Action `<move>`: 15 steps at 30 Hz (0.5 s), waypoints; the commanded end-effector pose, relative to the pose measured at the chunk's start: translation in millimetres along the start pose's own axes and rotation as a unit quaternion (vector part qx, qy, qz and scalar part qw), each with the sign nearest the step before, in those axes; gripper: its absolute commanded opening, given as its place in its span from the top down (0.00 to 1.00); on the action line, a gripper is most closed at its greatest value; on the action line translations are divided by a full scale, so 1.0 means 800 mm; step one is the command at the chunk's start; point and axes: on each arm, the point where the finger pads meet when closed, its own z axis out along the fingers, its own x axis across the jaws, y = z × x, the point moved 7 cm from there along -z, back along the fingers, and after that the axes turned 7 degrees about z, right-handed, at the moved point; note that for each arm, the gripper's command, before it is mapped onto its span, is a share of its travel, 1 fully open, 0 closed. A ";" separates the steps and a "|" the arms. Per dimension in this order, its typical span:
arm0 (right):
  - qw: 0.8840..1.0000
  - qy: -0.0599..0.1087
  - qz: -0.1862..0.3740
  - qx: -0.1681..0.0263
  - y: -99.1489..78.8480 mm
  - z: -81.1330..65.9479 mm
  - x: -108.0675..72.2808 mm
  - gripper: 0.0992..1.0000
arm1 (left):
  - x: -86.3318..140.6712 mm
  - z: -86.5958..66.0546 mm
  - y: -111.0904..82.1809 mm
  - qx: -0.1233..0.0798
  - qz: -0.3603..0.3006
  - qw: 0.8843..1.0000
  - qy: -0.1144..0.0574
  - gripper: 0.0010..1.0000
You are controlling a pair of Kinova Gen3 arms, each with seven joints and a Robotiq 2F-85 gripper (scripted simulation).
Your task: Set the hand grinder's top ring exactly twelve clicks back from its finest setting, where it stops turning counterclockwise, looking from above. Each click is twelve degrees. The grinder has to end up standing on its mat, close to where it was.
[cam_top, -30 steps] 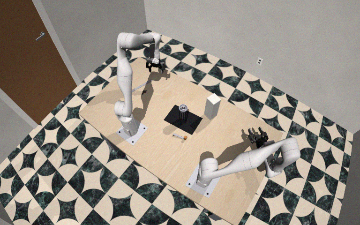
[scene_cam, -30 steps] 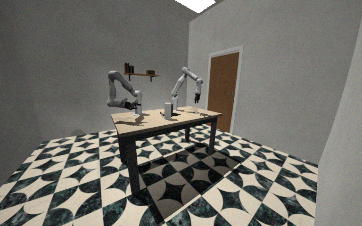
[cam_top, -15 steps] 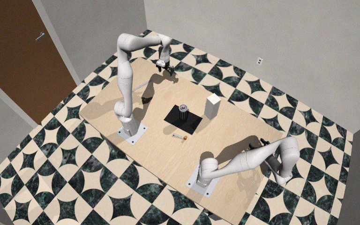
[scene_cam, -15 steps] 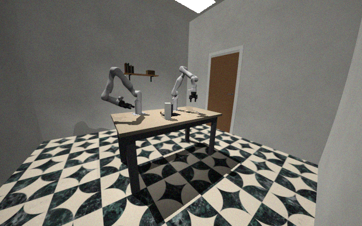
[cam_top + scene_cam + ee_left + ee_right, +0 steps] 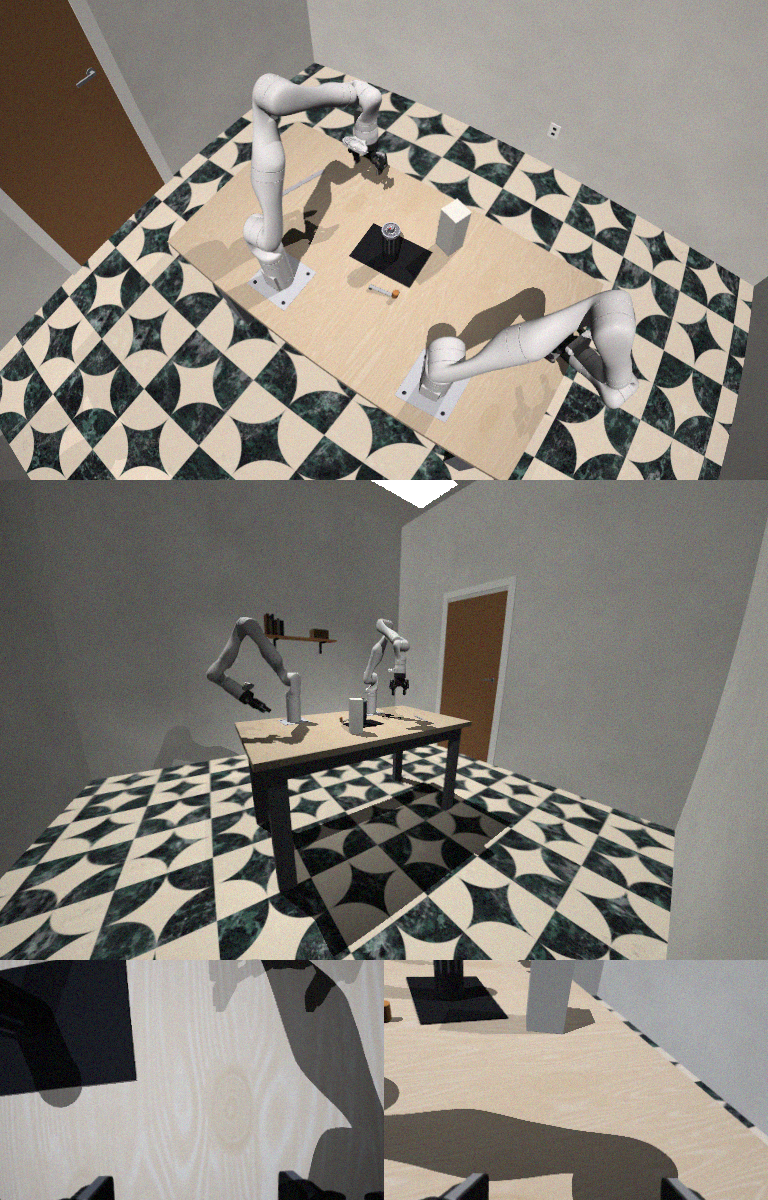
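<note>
I have the grinder (image 5: 390, 244) (image 5: 448, 981) upright on its mat (image 5: 416, 261) (image 5: 107, 1025) (image 5: 484, 1012), between my two arms and near the white box (image 5: 451, 229) (image 5: 355, 716) (image 5: 550, 997). The crank (image 5: 380, 291) lies off it, beside the mat.

I expect a fairly dense, stiff little cylinder, not fragile, but tall for its footing and perhaps slick if the dark body is smooth metal. The ring (image 5: 384, 231) should turn in firm notches, so a twist on it alone could spin the whole grinder or walk it across the mat. I'd take the body low and square from one side with one hand, then grip the ring across its width from above with the other, keeping the turning axis upright. Twelve clicks come to 144 degrees clockwise from the stop, probably more than one comfortable grip, so I'd want the body held through any regrasp. I can't read the ring's setting from here.

My left gripper (image 5: 369, 160) (image 5: 399, 691) (image 5: 196, 1187) hangs well above the table, fingers down, spread fully and holding nothing. My right gripper (image 5: 560, 346) (image 5: 268, 709) (image 5: 575, 1190) is also wide apart with nothing in it, slanting down at the table's far end. Neither is near the grinder.

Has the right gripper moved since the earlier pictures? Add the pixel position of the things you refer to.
Yes! In the top view, the right gripper (image 5: 556, 352) (image 5: 268, 709) (image 5: 574, 1187) moved farther away from the tall white box (image 5: 451, 230) (image 5: 355, 716) (image 5: 550, 997).
</note>
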 end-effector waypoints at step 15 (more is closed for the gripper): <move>0.987 -0.020 -0.077 -0.138 0.051 -0.092 -0.034 0.00 | -0.111 -0.011 -0.036 0.000 0.020 1.000 -0.001 0.00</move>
